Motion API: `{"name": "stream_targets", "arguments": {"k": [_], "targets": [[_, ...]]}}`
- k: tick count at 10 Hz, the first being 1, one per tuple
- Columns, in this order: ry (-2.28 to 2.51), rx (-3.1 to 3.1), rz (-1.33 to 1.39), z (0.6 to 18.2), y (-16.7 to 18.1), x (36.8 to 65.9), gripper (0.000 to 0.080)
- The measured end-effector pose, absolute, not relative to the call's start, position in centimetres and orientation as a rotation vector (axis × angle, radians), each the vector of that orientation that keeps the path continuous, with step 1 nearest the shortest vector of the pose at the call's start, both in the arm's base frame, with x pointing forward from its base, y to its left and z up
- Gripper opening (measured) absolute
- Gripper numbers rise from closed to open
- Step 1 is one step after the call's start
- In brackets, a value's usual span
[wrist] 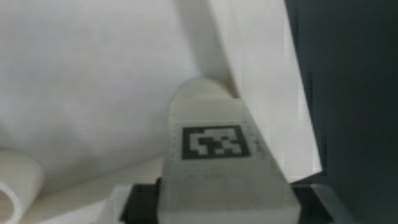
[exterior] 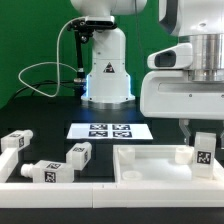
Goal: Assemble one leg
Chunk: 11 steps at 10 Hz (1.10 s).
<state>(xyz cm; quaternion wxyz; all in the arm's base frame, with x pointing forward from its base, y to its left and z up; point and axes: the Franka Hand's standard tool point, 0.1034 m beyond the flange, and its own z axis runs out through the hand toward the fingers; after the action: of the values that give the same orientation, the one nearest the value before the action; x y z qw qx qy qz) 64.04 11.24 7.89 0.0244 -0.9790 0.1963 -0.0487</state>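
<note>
The marker board [exterior: 111, 130] lies flat on the dark table [exterior: 40, 110], seemingly just behind the white tray-shaped part [exterior: 150, 165].

Low frontal exterior view; wrist view close above shared leg [exterior: 203, 151].

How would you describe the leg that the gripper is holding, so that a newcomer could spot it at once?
Start at the big white tray in front of the arm's base, on the exterior view's right. At its near right corner the gripper comes down from above, and the leg stands upright between its fingers. The other three legs lie loose on the table left of the tray; only this one is gripped.
</note>
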Motion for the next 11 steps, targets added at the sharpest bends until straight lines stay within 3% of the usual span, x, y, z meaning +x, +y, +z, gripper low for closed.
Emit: {"name": "stream_targets", "arguments": {"k": [5,9,10,11], "targets": [[1.931,-2.28,-0.007,7.64,10.85,63.91,0.0287],[1.926,-2.287,-0.01,7.62,10.9,63.9,0.0332],[1.685,-2.481,-0.042,7.66,11.26,63.93,0.0518],[1.351,-2.676,-0.082,7.72,11.27,64.13,0.0619]]}}
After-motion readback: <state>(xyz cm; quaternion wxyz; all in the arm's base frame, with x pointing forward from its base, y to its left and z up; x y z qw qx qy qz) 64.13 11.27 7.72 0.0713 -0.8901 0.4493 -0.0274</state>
